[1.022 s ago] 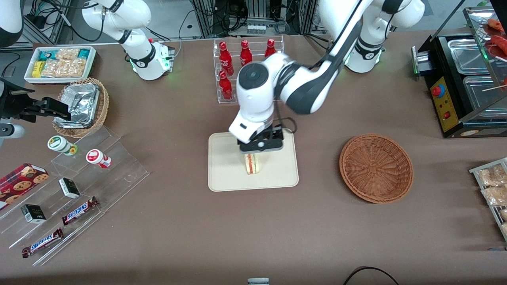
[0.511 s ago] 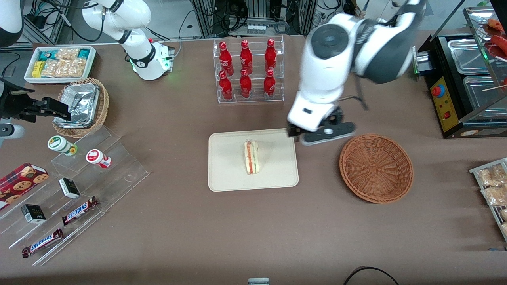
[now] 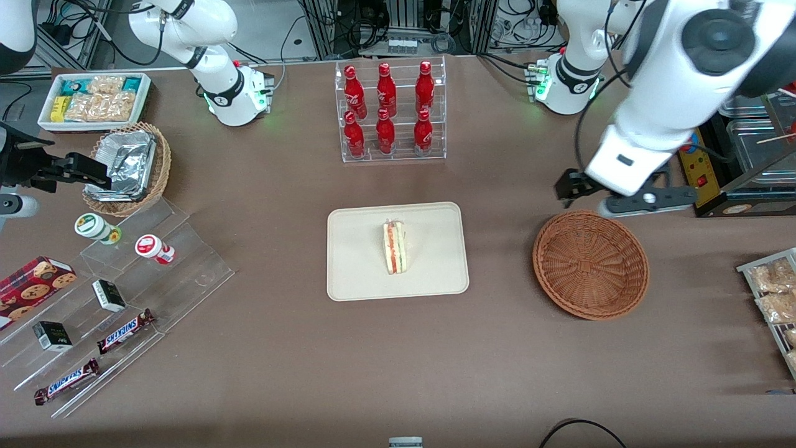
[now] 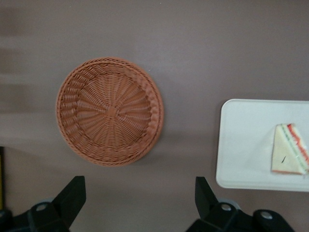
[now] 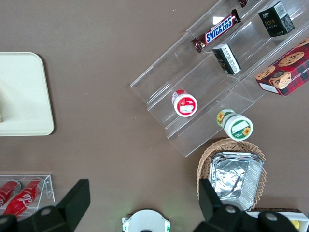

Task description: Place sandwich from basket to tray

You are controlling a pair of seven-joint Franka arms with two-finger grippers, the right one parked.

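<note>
A: Counting what sits on the worktop (image 3: 398, 361): how many sandwiches?

B: One sandwich (image 3: 395, 247), a wedge lying on the tray (image 3: 360, 274), near its middle. One tray, cream with rounded corners. The left wrist view shows the same wedge on it, red and green layers along one edge.

A: And baskets?

B: Two. The reddish-brown basket (image 3: 591, 264) holds nothing and lies toward the working arm's end, well apart from the tray. A lighter wicker basket (image 3: 163, 163) with foil containers (image 3: 127, 163) sits toward the parked arm's end.

A: Where is the end effector?

B: The end effector (image 3: 612, 196) hangs above the worktop just beside the reddish-brown basket's rim, on the edge farther from the front camera. Its fingers (image 4: 70, 198) are spread wide with nothing between them; in the wrist view both dark tips frame bare brown surface, with basket and tray farther off.

A: Anything else to count?

B: Six red bottles (image 3: 385, 106) in a clear rack (image 3: 393, 155), three in each of two rows, farther from the camera than the tray. On the clear stepped stand (image 3: 186, 261): two Snickers bars (image 3: 124, 331), two small dark boxes (image 3: 109, 295), two round cups (image 3: 152, 247) and one cookie box (image 3: 34, 283). One white bin of snack packets (image 3: 93, 99) lies beside the foil basket.
</note>
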